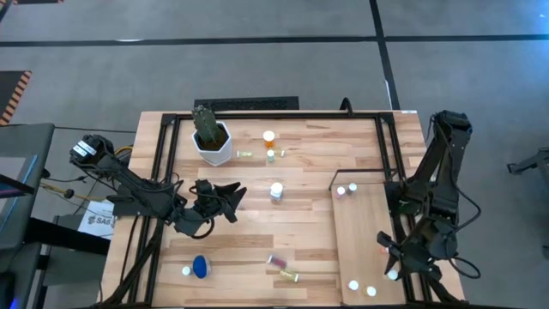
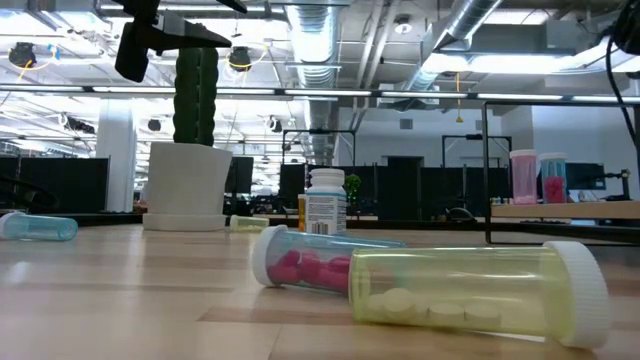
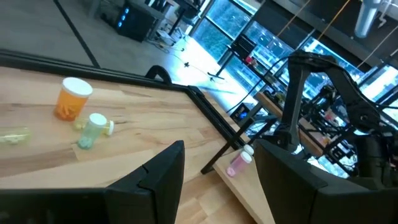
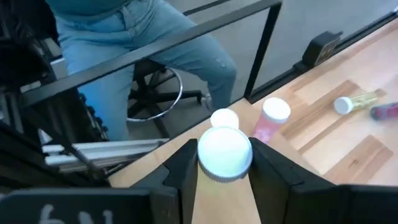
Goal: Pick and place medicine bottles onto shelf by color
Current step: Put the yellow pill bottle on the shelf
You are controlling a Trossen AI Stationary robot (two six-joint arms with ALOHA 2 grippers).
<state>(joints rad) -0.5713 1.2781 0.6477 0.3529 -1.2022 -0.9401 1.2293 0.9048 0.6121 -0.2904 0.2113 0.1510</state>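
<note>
My right arm is folded along the table's right edge, its gripper (image 4: 224, 163) lowered at the near right corner of the shelf (image 1: 364, 236), the pale panel lying on the right part of the table (image 1: 300, 184). Its two fingers are pinched on a white-capped bottle (image 4: 224, 153), one on each side of the cap. Just beyond it on the shelf stand another white-capped bottle (image 4: 224, 117) and a pink one (image 4: 271, 118). Past the shelf's edge, a yellow-green vial (image 4: 354, 101) lies on its side on the table.

My left arm reaches in from the table's left side, its gripper (image 1: 225, 202) hanging over the middle of the table, fingers spread apart with nothing between them. Ahead of it stands a white bottle with a label (image 1: 276, 191). Farther back are an orange bottle (image 3: 73, 98) and a small pale green one (image 3: 93, 129), near the white pot with a cactus (image 1: 211, 135).

On the near table lie a blue bottle (image 1: 200, 266), a pink-filled vial (image 2: 300, 260) and a yellow-green vial of tablets (image 2: 475, 292), the last two touching or nearly so. Two more bottles (image 1: 346, 189) stand at the shelf's far corner.

A black frame (image 1: 364, 172) rises around the shelf. A person in jeans (image 4: 137, 43) sits on a stool beyond the table.
</note>
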